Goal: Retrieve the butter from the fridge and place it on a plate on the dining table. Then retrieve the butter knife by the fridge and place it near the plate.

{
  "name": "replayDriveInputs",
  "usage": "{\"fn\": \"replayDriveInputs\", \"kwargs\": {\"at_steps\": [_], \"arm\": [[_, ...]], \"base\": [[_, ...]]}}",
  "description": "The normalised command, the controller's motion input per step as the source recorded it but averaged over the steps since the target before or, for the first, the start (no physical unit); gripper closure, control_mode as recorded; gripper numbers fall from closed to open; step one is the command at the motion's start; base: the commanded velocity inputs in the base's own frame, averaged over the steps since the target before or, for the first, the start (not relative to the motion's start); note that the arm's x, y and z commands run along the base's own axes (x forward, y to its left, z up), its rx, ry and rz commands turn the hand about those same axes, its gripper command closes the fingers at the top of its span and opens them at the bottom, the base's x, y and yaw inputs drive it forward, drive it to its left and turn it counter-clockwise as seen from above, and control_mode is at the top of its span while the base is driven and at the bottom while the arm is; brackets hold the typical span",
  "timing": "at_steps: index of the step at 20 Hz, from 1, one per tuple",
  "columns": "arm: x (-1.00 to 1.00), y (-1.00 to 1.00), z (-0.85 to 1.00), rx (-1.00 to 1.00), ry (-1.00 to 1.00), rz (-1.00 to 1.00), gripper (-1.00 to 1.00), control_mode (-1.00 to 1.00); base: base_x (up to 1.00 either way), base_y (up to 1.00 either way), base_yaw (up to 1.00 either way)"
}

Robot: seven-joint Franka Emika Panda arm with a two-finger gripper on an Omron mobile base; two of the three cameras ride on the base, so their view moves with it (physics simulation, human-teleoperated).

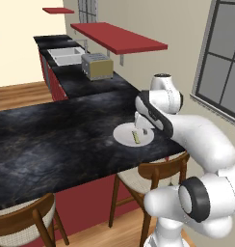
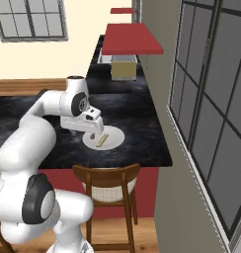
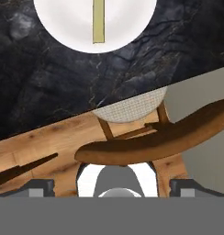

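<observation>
The butter [image 1: 136, 137] lies flat on the white plate [image 1: 123, 136], a slim pale yellow-olive stick near the plate's middle, with nothing gripping it. The plate sits on the black marble-look worktop [image 1: 52, 140] of the dining table, close to its near edge and toward the window end. The hand [image 2: 93, 132] hangs well above the worktop's near edge, on the robot's side of the plate; its fingers stand wide apart and hold nothing, though from the base cameras the tips are small and partly hidden by the arm. In the hand view the butter [image 3: 98, 20] and the plate [image 3: 63, 23] lie at the top, with a wooden chair [image 3: 155, 137] below the worktop's edge. Further along the worktop stand a toaster [image 1: 97, 66] and a sink [image 1: 66, 54], under a red shelf [image 1: 117, 37].
</observation>
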Motion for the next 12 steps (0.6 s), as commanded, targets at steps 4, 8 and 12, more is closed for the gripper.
{"fn": "replayDriveInputs", "kwargs": {"at_steps": [4, 8, 12], "arm": [[-0.84, 0.0, 0.35, 0.0, 0.32, 0.0, -1.0, -1.0], [-0.94, 0.0, 0.03, 0.0, 0.19, 0.0, -1.0, -1.0], [-0.87, 0.0, 0.0, 0.0, 0.13, 0.0, -1.0, -1.0]], "base": [[0.0, 0.0, 0.0], [0.0, 0.0, 0.0], [0.0, 0.0, 0.0]]}}
